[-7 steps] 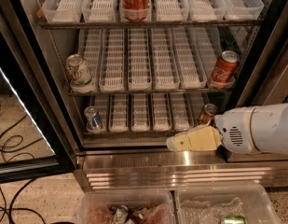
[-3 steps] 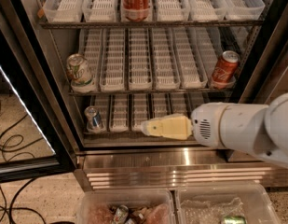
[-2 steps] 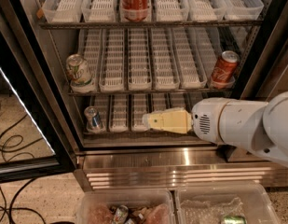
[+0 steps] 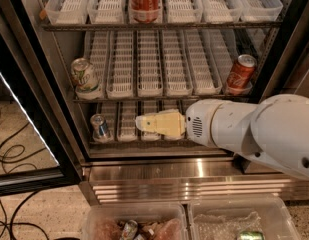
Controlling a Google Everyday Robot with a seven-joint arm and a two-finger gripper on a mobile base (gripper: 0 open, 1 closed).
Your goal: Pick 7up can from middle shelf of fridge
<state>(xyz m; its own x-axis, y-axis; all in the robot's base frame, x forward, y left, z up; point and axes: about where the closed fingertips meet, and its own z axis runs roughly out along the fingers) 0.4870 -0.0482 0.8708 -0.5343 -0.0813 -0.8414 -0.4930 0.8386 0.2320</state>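
Note:
The 7up can, pale green and white with a silver top, stands at the left end of the middle shelf, a wire rack with white slotted lane trays, inside the open fridge. My gripper is at the end of the white arm that reaches in from the right. Its cream fingers point left in front of the bottom shelf. It is below and to the right of the 7up can and apart from it, holding nothing that I can see.
A red cola can stands at the right end of the middle shelf and another on the top shelf. A small blue-silver can stands on the bottom shelf, left of the gripper. The glass door hangs open at left. Plastic bins sit below.
The arm has swung left from the fridge's lower right corner to the middle of the bottom shelf and risen a little, bringing the gripper closer to the 7up can.

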